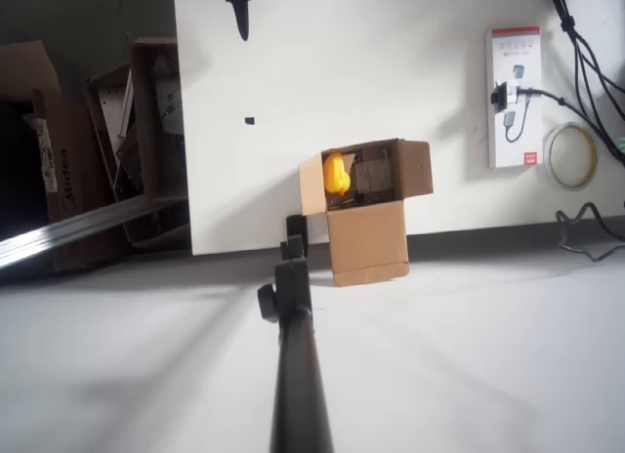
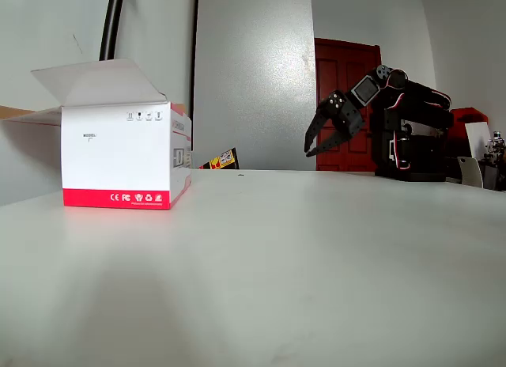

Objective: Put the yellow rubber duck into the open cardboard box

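In the overhead view, cartons of clutter point(image 1: 137, 141) sit off the left edge of the white worktop point(image 1: 391, 102). Moving right, the yellow rubber duck point(image 1: 335, 174) rests at the left inner wall of the open cardboard box point(image 1: 371, 238), within the opening and against the dark interior; whether it sits on the box floor or perches on the edge cannot be told. The box stands at the near edge of the worktop with one flap folded toward the camera. Further right lie a white and red retail package point(image 1: 515, 97), a roll of tape point(image 1: 571, 155) and cables. In the fixed view, a white and red package point(image 2: 118, 157) stands at left, and the arm sits folded at right, its tool point(image 2: 326, 138) raised off the worktop. The fingers are shut and empty, tips pointing down and left in that view. Judged from this, the duck is already placed and lies well apart from the released tool.
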